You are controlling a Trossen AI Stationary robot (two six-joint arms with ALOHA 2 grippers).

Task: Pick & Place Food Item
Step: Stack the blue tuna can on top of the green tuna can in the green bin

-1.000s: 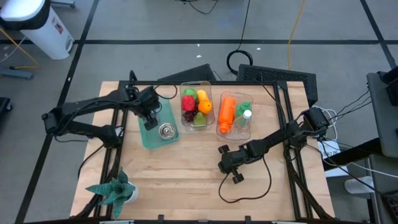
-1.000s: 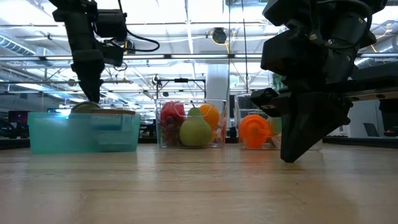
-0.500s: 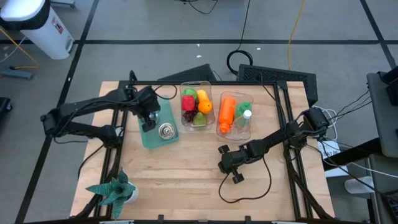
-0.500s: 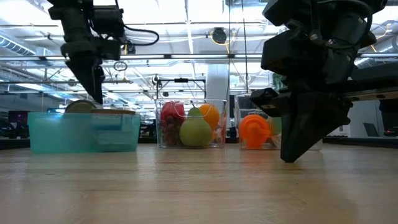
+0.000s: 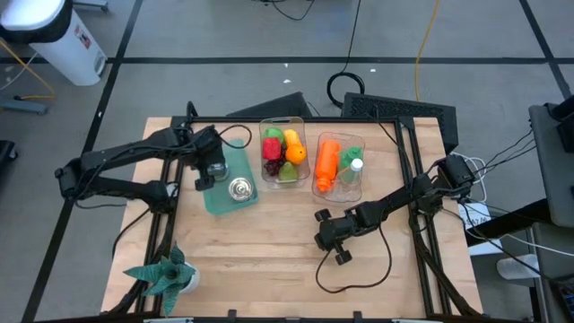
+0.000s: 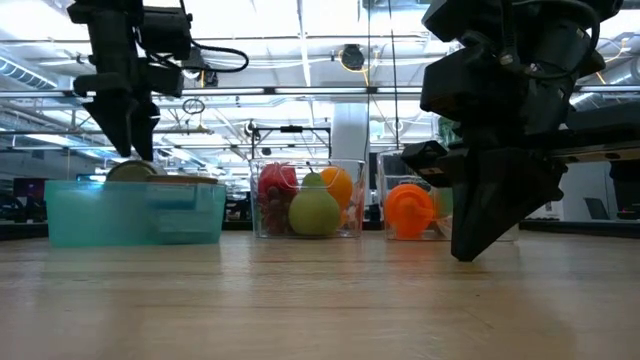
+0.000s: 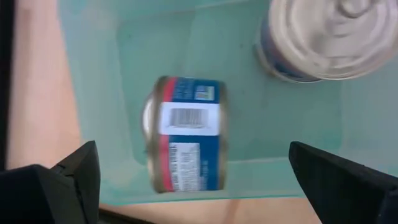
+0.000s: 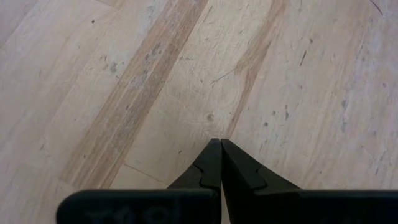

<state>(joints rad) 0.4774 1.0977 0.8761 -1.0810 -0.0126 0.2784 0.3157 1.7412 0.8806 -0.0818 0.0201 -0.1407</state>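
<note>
Left claw (image 7: pixel 186 186) (spread wide, empty) hangs over teal bin (image 5: pixel 215 193) on wooden table (image 5: pixel 269 251)

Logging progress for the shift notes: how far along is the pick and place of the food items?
Done: two cans sit in the teal bin, one on its side, one upright. In hand: nothing; the left pincer hangs open above the bin, the right pincer is shut over bare table. Left: possibly the fruit and the orange bottle in their clear containers, if those are meant to move.
</note>
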